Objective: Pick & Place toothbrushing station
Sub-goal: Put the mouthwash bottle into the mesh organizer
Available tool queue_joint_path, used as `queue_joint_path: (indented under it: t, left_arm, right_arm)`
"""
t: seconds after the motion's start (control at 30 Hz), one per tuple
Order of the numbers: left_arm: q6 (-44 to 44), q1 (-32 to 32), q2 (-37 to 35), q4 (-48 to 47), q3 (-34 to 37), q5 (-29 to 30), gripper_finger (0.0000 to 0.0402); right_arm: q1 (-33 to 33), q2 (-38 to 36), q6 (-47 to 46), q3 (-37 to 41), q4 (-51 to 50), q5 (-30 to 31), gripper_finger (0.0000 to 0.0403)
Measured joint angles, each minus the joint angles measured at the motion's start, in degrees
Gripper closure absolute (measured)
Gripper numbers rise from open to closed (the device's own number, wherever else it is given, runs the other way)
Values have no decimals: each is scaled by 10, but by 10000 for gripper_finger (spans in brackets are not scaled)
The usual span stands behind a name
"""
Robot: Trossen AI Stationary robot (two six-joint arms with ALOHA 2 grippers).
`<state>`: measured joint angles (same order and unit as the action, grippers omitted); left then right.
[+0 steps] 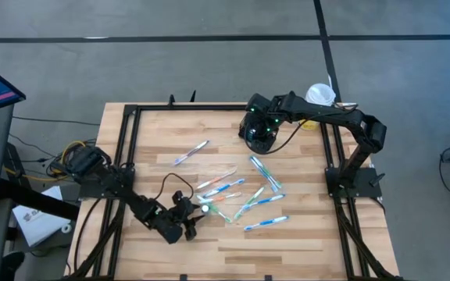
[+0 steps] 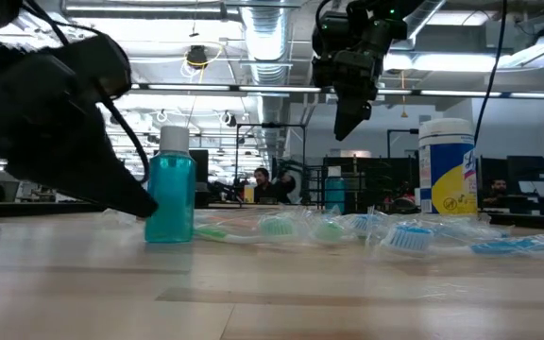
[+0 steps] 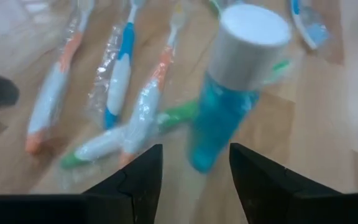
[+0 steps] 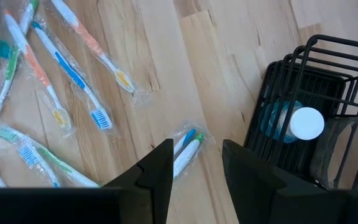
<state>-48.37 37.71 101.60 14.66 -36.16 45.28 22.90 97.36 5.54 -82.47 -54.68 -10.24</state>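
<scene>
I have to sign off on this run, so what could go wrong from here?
The left gripper is open just left of the upright teal mouthwash bottle; a nudge could topple it onto the wrapped toothbrushes. The wire caddy already holds a bottle, so another may catch its rim.

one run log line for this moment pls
left pincer: open, by teal white-capped bottle | right pincer: open, raised | black wire-mesh caddy: holds bottle
</scene>
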Motion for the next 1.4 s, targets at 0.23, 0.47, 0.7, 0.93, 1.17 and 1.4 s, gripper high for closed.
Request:
queue_joint_path:
  t: [0.23,0.47,0.7,0.93,1.17,1.4]
  left_arm:
    - [25,-25,49,69,0,-10,206]
    - [79,-31,50,95,-6,-20,214]
    - [92,-31,50,95,-6,-13,271]
    - [108,-28,50,95,-6,-9,353]
    - [108,-28,49,96,-6,-16,354]
    - [125,-28,11,91,-6,-43,354]
  right_arm:
    - [0,0,0,0,0,0,274]
    - [0,0,0,0,0,0,274]
    - [0,0,0,0,0,0,274]
    - [0,0,0,0,0,0,274]
    - [-1,0,0,0,1,-2,274]
    - [-28,0,16,0,42,-22,274]
